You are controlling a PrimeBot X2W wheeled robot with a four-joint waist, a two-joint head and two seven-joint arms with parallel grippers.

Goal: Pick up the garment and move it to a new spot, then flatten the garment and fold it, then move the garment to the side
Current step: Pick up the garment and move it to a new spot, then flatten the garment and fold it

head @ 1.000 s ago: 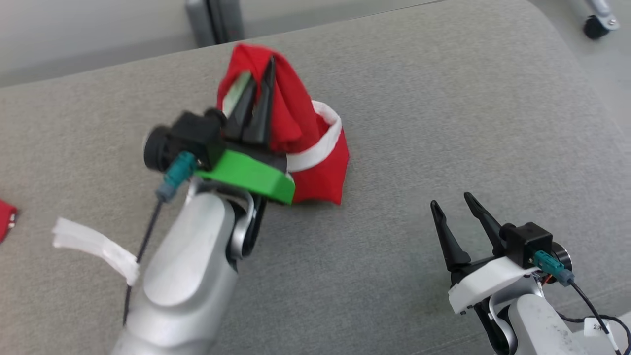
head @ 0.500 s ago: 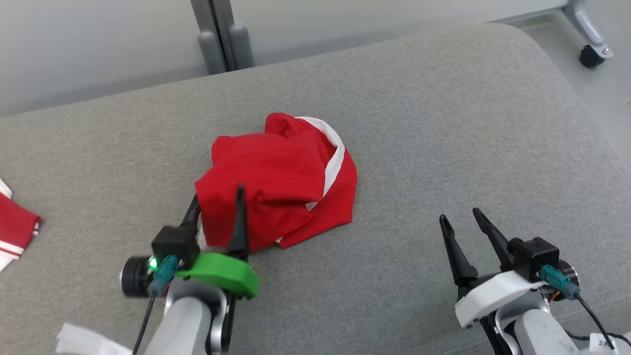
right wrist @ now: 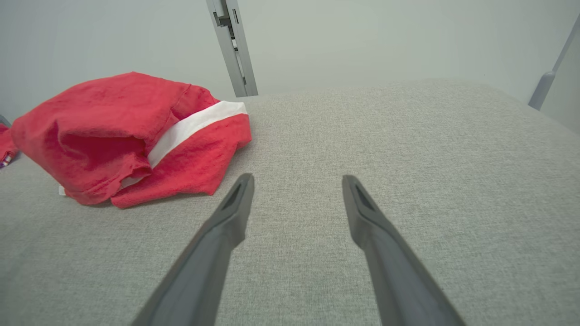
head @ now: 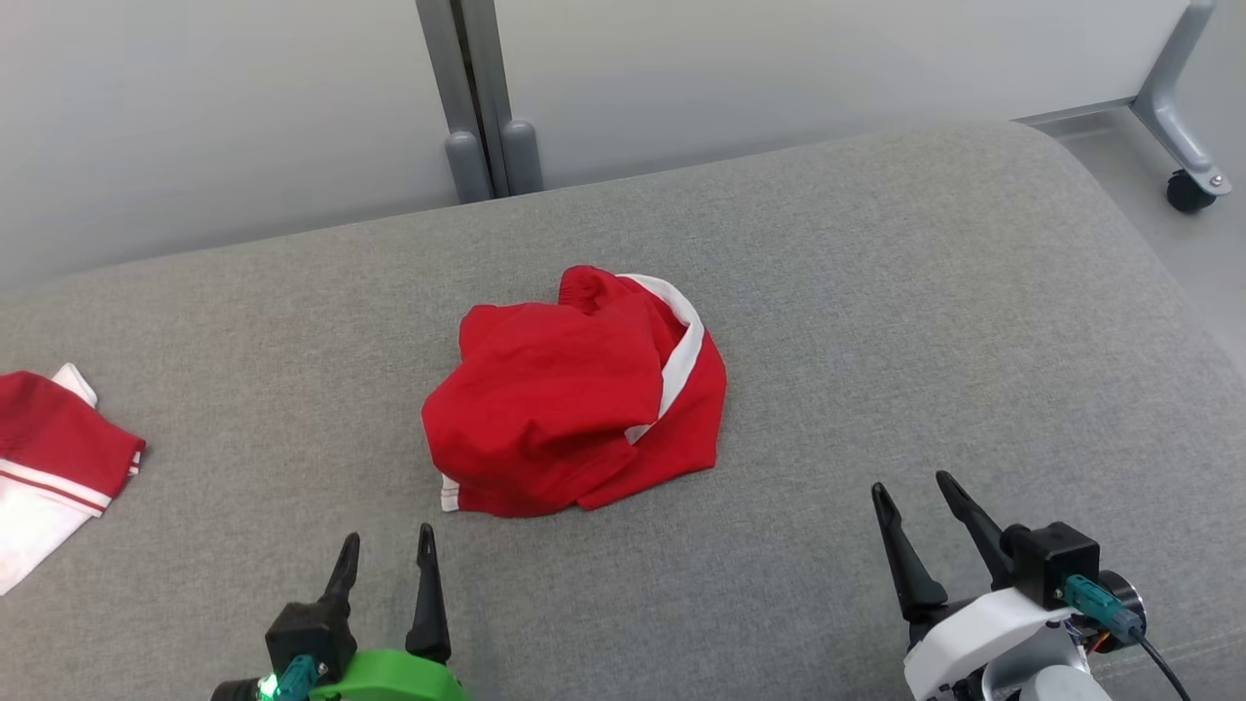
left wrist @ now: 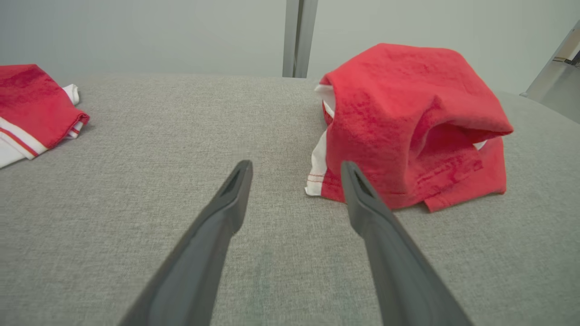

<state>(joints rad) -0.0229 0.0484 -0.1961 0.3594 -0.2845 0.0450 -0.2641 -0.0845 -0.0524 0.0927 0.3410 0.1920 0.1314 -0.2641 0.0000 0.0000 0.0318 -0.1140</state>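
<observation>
The garment is a red cloth with white trim, lying in a crumpled heap in the middle of the grey cushion. My left gripper stands open near the front edge, a little short of the heap's front left corner, with nothing between its fingers. The left wrist view has the garment ahead and to the right of the open left gripper. My right gripper is open at the lower right, well apart from the cloth. From the right wrist, the garment lies to the left of the open right gripper.
A second red and white folded cloth lies at the cushion's left edge, also the cloth at the left of the left wrist view. A grey post stands behind the cushion. A caster wheel sits on the floor at far right.
My left gripper let go of the red garment and pulled back toward the front edge; the garment dropped into a heap. The camera has also shifted. The right gripper stayed open.
</observation>
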